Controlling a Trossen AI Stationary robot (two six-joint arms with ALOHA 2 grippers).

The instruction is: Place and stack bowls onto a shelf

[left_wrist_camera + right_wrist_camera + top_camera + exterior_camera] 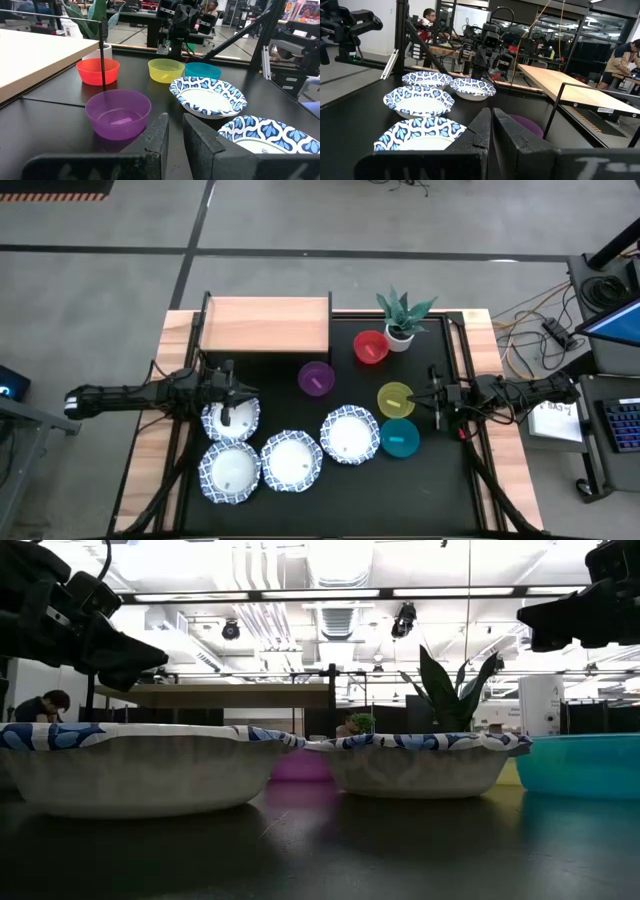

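Note:
Four white bowls with blue wavy rims sit on the black mat: (pixel 231 418), (pixel 229 470), (pixel 291 460), (pixel 350 434). The small bowls stand apart on the mat: red (pixel 371 347), purple (pixel 316 378), yellow (pixel 396 399), teal (pixel 399 438). The light-wood shelf (pixel 265 325) stands at the far left of the mat on black legs. My left gripper (pixel 240 393) hovers above the far edge of the leftmost white bowl, shut with a narrow slit between its fingers (pixel 175 135). My right gripper (pixel 432 395) is shut, in the air just right of the yellow bowl.
A small white pot with a spiky green plant (pixel 403 320) stands beside the red bowl, near the mat's far right corner. The shelf's thin black leg (pixel 102 50) rises in front of the red bowl in the left wrist view. People and workbenches are beyond the table.

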